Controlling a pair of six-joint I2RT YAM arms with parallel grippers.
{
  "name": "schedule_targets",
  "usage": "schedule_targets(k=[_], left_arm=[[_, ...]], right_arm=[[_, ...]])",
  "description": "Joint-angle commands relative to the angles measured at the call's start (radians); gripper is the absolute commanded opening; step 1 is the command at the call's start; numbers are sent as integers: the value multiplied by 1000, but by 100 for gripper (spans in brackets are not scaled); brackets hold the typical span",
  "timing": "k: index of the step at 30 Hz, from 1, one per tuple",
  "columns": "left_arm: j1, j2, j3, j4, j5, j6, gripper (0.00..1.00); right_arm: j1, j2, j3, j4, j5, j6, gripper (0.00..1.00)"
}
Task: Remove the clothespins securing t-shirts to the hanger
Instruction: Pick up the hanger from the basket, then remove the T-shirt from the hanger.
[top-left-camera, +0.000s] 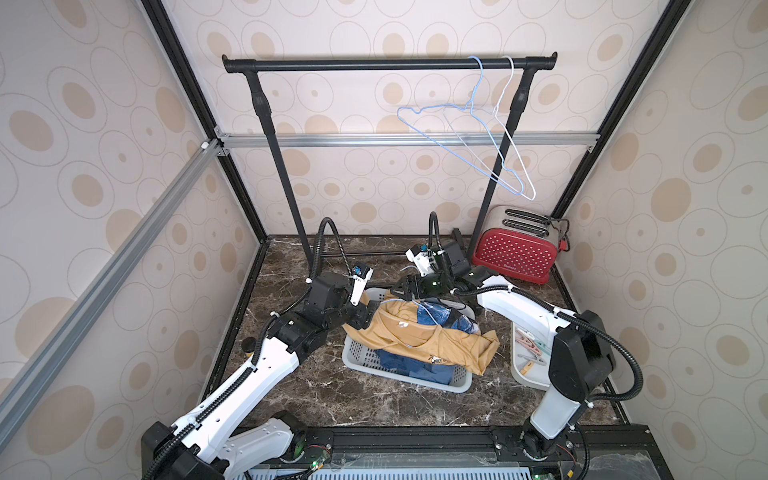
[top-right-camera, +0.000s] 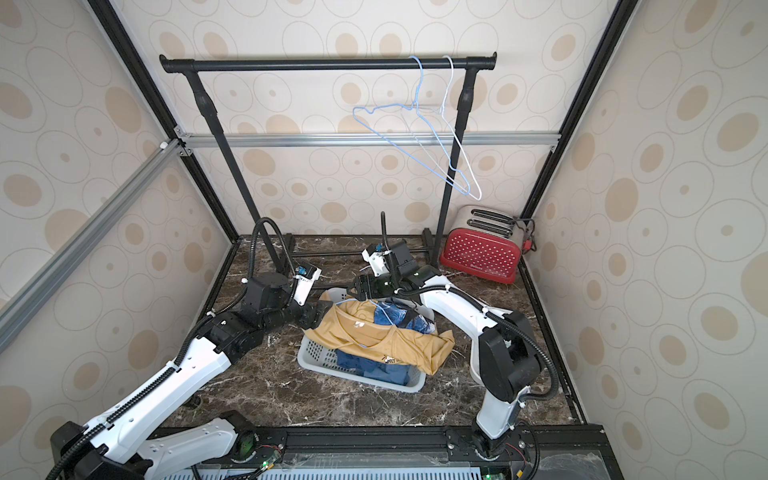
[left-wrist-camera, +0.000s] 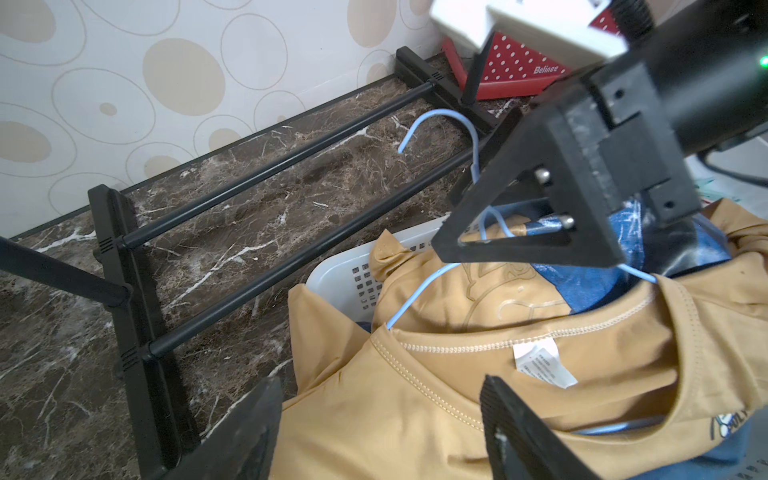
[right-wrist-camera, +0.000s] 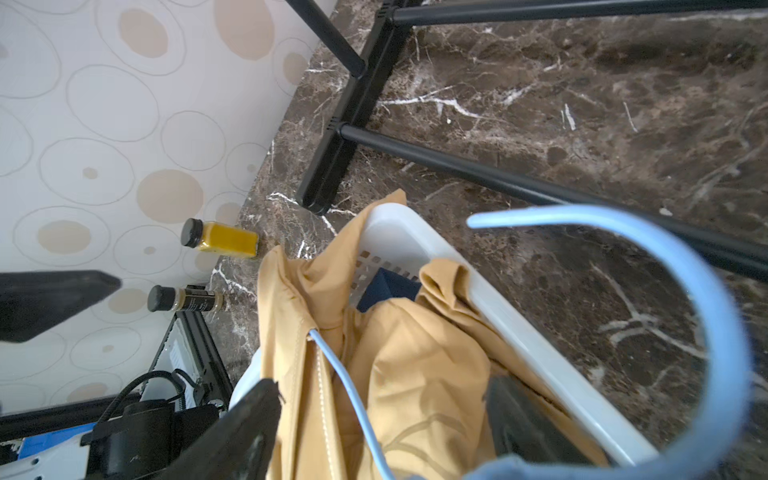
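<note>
The left fingers (left-wrist-camera: 515, 424) stand spread over the collar of the mustard t-shirt (top-left-camera: 415, 332) and hold nothing. The right fingers (right-wrist-camera: 241, 436) are spread too, one on either side of the neck of the blue hanger (right-wrist-camera: 582, 217), not closed on the wire as far as the wrist views show. On the table (top-left-camera: 332, 395) the black garment rack (top-left-camera: 374, 65) carries two bare wire hangers (top-left-camera: 471, 104). In front of it the white basket (top-left-camera: 361, 357) holds the t-shirts, the mustard one draped on top and spilling over the rim, the blue ones (top-left-camera: 415, 368) beneath. The blue hanger runs through the mustard collar, its hook pointing toward the rack. The clothespins (top-left-camera: 528, 343) in sight lie loose in a white tray (top-left-camera: 517, 374) beside the basket, on the right arm's side; none shows on the mustard shirt, though folds could hide one. By my reading this is the last garment, and the step in hand is taking hold of its hanger. Next, the right fingers must close squarely on a thin, slippery wire and lift it without dragging cloth, so the left fingers can search the shoulders for pegs
</note>
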Motion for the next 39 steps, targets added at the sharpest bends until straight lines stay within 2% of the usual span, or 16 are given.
schedule_targets(k=[1, 4, 8, 13, 16, 17, 21, 23, 30, 35, 39], left_arm=[[9, -18, 11, -18, -21, 12, 76], [11, -20, 6, -14, -26, 12, 77], [14, -29, -6, -2, -39, 0, 78], [25, -46, -29, 9, -36, -7, 79], [33, -64, -48, 17, -30, -5, 81], [34, -74, -59, 28, -28, 1, 82], [35, -120, -100, 61, -40, 30, 95], [37, -145, -111, 64, -50, 58, 99], [38, -253, -155, 100, -40, 205, 99], [37, -317, -183, 141, -19, 328, 99], [39, -311, -170, 138, -3, 421, 99]], right_arm=[[10, -75, -34, 42, -53, -32, 79], [17, -106, -82, 79, -79, -29, 71], [35, -134, -142, 146, -107, -8, 53], [40, -154, -200, 213, -115, 19, 41], [42, -156, -201, 212, -122, 10, 26], [42, -163, -201, 213, -121, 3, 18], [54, -209, -195, 204, -94, -30, 3], [60, -241, -198, 201, -89, -45, 0], [74, -375, -224, 173, -53, -108, 0], [79, -519, -244, 121, -8, -275, 0], [79, -621, -238, 53, 51, -407, 0]])
